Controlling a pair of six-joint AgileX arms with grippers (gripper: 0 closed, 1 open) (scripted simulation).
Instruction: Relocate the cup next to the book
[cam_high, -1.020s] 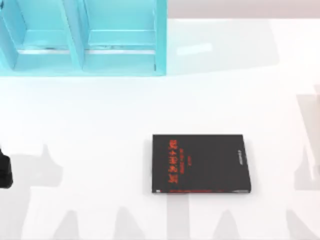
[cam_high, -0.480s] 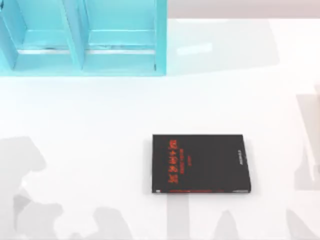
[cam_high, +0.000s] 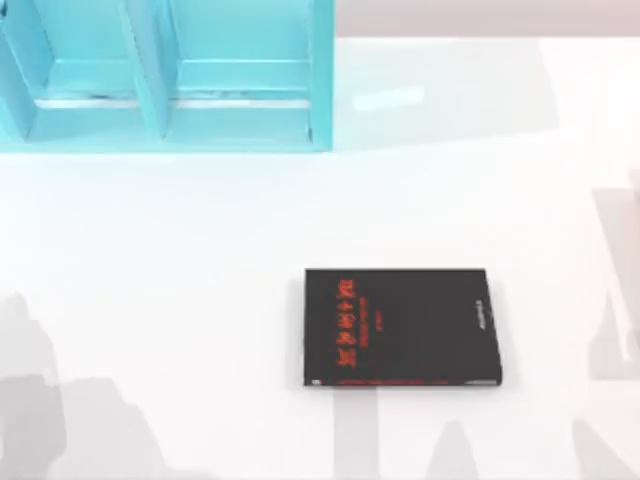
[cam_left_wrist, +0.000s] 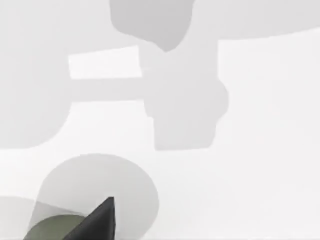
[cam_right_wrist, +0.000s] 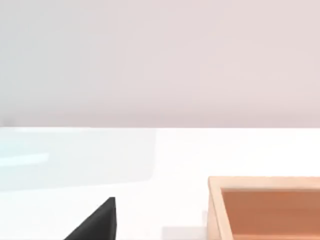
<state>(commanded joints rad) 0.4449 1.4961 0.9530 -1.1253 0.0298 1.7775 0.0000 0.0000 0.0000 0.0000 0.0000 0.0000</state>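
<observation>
The book (cam_high: 400, 326) lies flat on the white table, right of centre and toward the front edge in the top view. It is black with red lettering and a thin red stripe along its front edge. The cup (cam_left_wrist: 47, 229), dull olive, shows as a sliver in the left wrist view, with a round grey shadow beside it on the table. A dark part of my left gripper (cam_left_wrist: 97, 225) hangs right next to the cup. A dark part of my right gripper (cam_right_wrist: 97, 222) shows above the white table, away from the book.
A teal open shelf unit (cam_high: 165, 75) stands along the back left of the table. A shallow wooden box (cam_right_wrist: 265, 207) sits near my right gripper. Grey arm shadows fall across the table's front left and right edges.
My left arm, seen at the top view's left edge one second ago, has left that view. The shadows at the front left have shifted. The book has not moved.
</observation>
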